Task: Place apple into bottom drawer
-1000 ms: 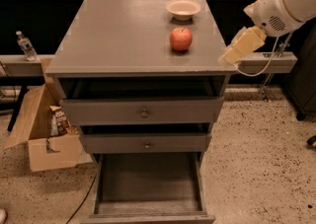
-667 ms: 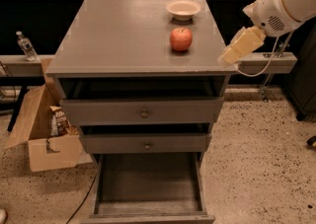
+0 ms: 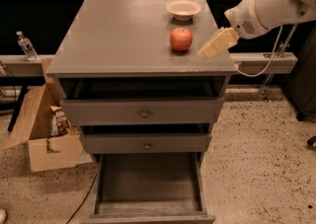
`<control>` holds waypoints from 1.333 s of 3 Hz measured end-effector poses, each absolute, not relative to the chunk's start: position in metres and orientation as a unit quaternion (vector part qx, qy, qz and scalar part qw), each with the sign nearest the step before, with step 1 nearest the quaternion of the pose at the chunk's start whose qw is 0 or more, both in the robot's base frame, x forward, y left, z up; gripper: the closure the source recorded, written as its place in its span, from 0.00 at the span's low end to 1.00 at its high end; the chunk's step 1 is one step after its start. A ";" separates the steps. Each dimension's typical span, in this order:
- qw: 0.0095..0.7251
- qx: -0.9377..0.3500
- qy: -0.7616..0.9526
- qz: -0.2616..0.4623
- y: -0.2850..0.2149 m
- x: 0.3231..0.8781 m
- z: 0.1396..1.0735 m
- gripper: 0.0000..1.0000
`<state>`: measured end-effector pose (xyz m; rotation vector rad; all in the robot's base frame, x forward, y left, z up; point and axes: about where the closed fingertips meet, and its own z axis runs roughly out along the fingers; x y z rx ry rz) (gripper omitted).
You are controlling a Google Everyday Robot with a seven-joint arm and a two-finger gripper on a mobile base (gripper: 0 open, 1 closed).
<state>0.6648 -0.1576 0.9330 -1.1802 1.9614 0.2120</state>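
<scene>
From my seat I see the apple (image 3: pixel 181 39) resting on the grey table (image 3: pixel 123 35), toward its right front part, stem up. A shallow cream bowl (image 3: pixel 183 9) sits just behind it, near the back edge, apart from the fruit. My claw (image 3: pixel 207 51) hangs over the table's right front corner, just to the right of the apple and not touching it. It points down and to the left from the white arm (image 3: pixel 266 8), which comes in from the upper right. I cannot tell whether the claw is open or closed from this angle, and it holds nothing that I can see.

Below the tabletop, the top drawer (image 3: pixel 143 112) and the middle drawer (image 3: pixel 145 144) are each pulled out a little, brass knobs facing me. The bottom drawer (image 3: pixel 148 183) is pulled far out, its flat floor bare. On the speckled floor to the left stands an open cardboard box (image 3: pixel 42 134), and a plastic bottle (image 3: pixel 25 45) stands on a ledge above it.
</scene>
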 end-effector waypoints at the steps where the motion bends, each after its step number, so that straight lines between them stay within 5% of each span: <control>1: 0.424 -0.441 0.783 0.113 -0.139 0.701 0.914 0.00; 4: 0.440 -0.379 0.797 0.168 -0.077 0.759 0.877 0.03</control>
